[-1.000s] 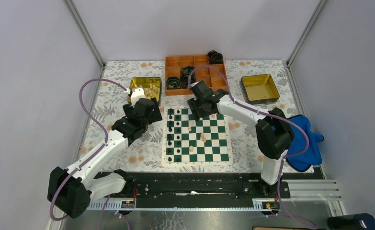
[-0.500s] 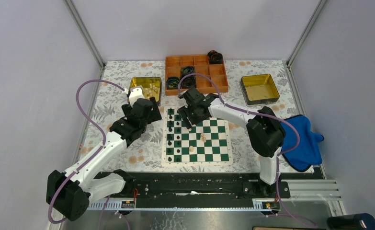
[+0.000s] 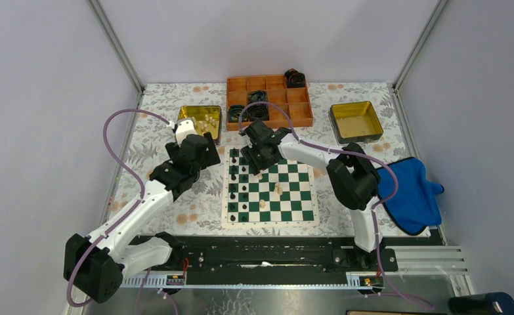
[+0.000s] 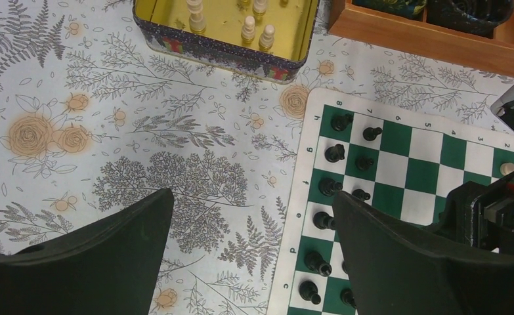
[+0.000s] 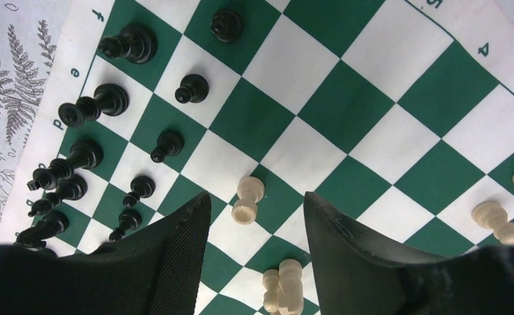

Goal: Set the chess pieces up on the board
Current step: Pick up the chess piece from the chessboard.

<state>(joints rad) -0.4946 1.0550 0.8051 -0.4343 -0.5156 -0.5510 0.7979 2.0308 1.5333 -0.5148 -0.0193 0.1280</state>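
The green-and-white board [image 3: 303,209] lies mid-table. Black pieces [image 3: 238,187] stand in two columns along its left side, and also show in the left wrist view [image 4: 335,153] and the right wrist view [image 5: 95,105]. Several cream-white pieces [image 3: 278,189] are loose on the board. My right gripper [image 3: 258,164] is open low over the board's far left part. A white piece stands just beyond its tips [image 5: 255,197], and two more white are between its fingers. My left gripper [image 3: 201,157] is open and empty [image 4: 251,197] above the tablecloth, left of the board [image 4: 438,164].
A yellow-lined tin [image 3: 200,120] with several cream pieces [image 4: 249,27] stands behind the left gripper. An orange tray [image 3: 269,102] with black rolls is at the back. A second tin [image 3: 356,121] stands back right. A blue cloth [image 3: 411,197] lies right of the board.
My right gripper has moved left along the board's far edge toward the black pieces. The left arm has shifted only slightly.
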